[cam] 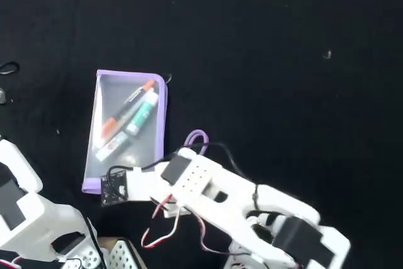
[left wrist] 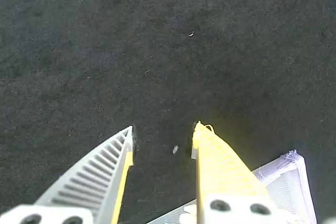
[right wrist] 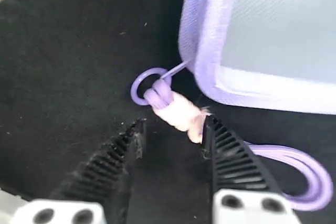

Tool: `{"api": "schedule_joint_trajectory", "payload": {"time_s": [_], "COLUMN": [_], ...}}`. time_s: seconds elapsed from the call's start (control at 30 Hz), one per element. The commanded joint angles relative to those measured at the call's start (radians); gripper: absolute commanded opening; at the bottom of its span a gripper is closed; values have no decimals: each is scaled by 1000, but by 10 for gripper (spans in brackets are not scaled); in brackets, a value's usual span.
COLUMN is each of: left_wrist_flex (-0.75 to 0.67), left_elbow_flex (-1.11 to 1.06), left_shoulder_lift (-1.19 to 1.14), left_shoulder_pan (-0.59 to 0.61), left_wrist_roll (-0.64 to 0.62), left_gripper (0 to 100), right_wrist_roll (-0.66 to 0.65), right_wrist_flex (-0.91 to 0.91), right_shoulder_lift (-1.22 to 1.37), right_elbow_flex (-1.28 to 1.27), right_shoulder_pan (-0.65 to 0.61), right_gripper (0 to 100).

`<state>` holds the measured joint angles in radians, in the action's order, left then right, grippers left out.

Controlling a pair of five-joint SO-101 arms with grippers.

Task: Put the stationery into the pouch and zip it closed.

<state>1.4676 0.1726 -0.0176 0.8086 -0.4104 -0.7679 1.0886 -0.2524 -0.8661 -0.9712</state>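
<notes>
A clear pouch (cam: 126, 92) with purple trim lies flat on the black table, holding an orange pen (cam: 126, 110), a green and white marker (cam: 142, 113) and another small item. Its corner (right wrist: 220, 72) carries a purple zip ring with a pink tag (right wrist: 176, 109) and a purple cord loop (cam: 197, 137). My right gripper (right wrist: 173, 129) is open, its black fingertips on either side of the tag, just short of it. The right arm (cam: 208, 187) covers the pouch's near right corner. My left gripper (left wrist: 164, 132) stands open over bare table, beside a pouch corner (left wrist: 290, 167).
The left arm's white body (cam: 31, 218) sits at the near left edge. A black cable end (cam: 9, 67) lies at the far left. The black table (cam: 283, 80) stretches to the right and back.
</notes>
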Motion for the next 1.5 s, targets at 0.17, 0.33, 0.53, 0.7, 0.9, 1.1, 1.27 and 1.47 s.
{"api": "schedule_joint_trajectory", "payload": {"time_s": [0.17,0.33,0.53,0.7,0.9,1.1,1.27,1.47], "left_wrist_flex": [-14,-14,-14,-14,-14,-8,-6,15], "left_elbow_flex": [7,5,4,4,12,39,97,110], "left_shoulder_lift": [11,11,11,11,11,20,12,21], "left_shoulder_pan": [8,8,8,8,10,22,94,107], "left_wrist_roll": [-14,-14,-14,-14,-11,-11,-14,-14], "left_gripper": [189,189,189,189,189,189,189,189], "right_wrist_roll": [-9,-8,-8,-3,0,87,120,164], "right_wrist_flex": [-35,-117,-118,-6,127,284,394,465], "right_shoulder_lift": [131,193,239,234,234,234,234,234], "right_elbow_flex": [96,99,128,216,392,650,845,1058], "right_shoulder_pan": [-14,-12,-12,-12,-5,101,169,169], "right_gripper": [180,180,46,11,11,11,11,11]}}
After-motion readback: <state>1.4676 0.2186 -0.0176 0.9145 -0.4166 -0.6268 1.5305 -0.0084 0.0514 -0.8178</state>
